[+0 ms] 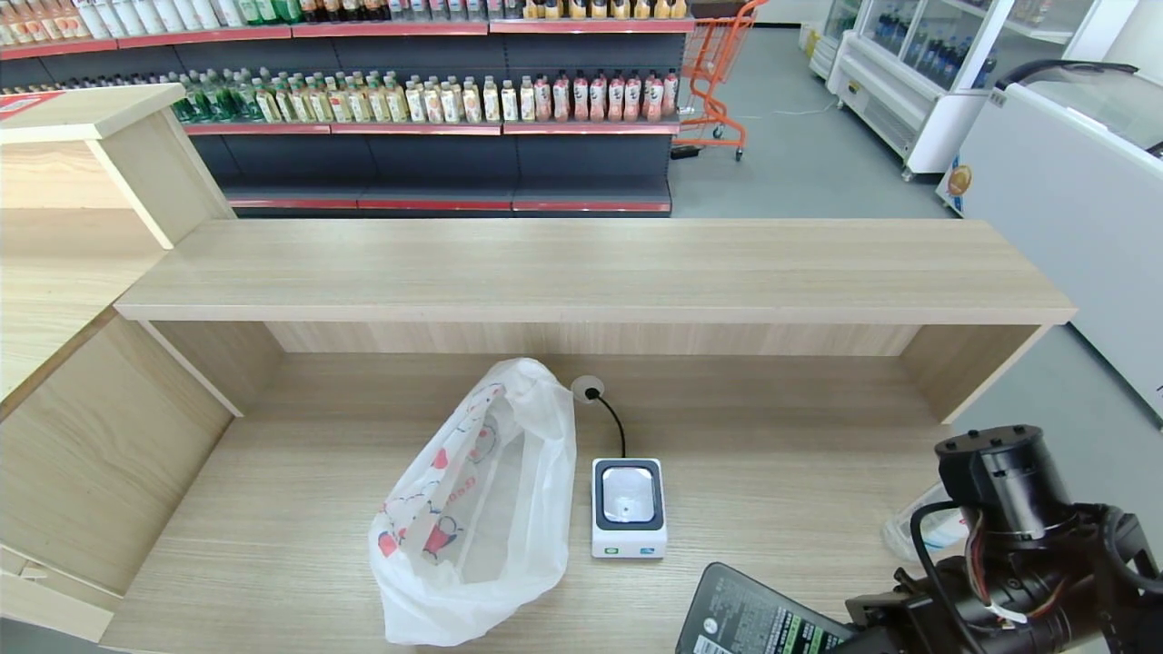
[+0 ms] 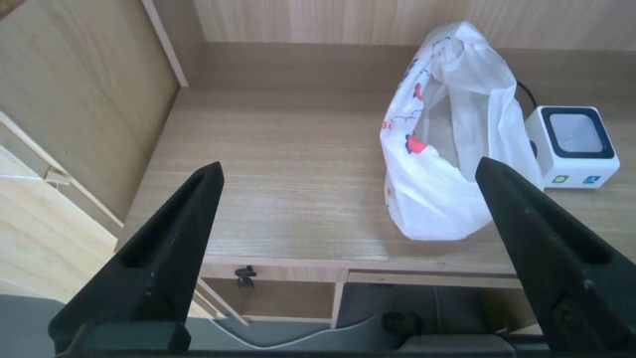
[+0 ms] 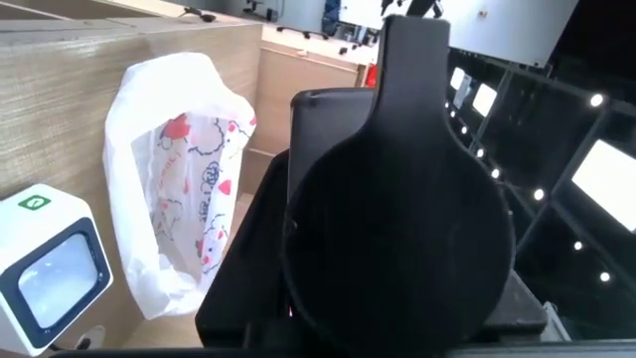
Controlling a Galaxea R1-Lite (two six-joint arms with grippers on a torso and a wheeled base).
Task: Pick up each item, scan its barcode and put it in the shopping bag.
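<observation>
A white plastic shopping bag [image 1: 472,509] with red cartoon prints lies open on the lower wooden counter [image 1: 273,545]. Just to its right stands the white barcode scanner [image 1: 628,504], glass window facing up. At the counter's front right, my right gripper [image 1: 863,619] is shut on a flat black package [image 1: 745,619] with a green-and-white label, held right of and in front of the scanner. In the right wrist view the black package [image 3: 397,219] looms close, with the bag [image 3: 184,199] and scanner [image 3: 45,268] beyond. My left gripper [image 2: 350,174] hangs open before the counter's front edge, left of the bag [image 2: 447,129].
A clear plastic-wrapped item [image 1: 918,536] lies on the counter behind my right arm. A raised wooden shelf [image 1: 591,268] spans the back, with side walls left and right. The scanner's cable [image 1: 613,422] runs to a hole at the back.
</observation>
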